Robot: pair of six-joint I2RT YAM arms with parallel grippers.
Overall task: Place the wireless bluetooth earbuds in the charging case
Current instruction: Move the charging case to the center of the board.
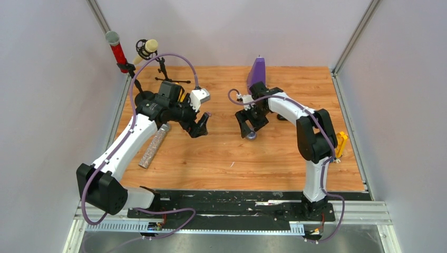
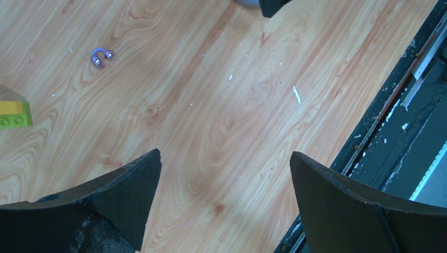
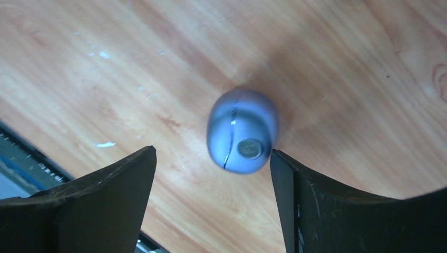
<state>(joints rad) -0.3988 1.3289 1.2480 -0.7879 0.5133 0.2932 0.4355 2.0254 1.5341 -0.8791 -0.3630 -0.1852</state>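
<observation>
A pale purple pair of earbuds (image 2: 101, 55) lies on the wooden table, in the upper left of the left wrist view. The blue-grey oval charging case (image 3: 242, 130) rests on the table, its lid seam shut and its outline slightly blurred. My right gripper (image 3: 213, 152) is open just above it, and the case sits against the tip of its right finger (image 3: 295, 190), with a wide gap to the other finger. From overhead the case (image 1: 252, 136) shows just below the right gripper (image 1: 250, 129). My left gripper (image 1: 199, 126) (image 2: 225, 155) hangs open over bare wood, holding nothing.
A glittery cylinder (image 1: 154, 146) lies beside the left arm. Two microphones (image 1: 117, 50) (image 1: 147, 48) stand at the back left and a purple upright object (image 1: 256, 71) behind the right arm. A yellow piece (image 1: 341, 142) is at the right edge, a green-yellow brick (image 2: 13, 115) near the earbuds.
</observation>
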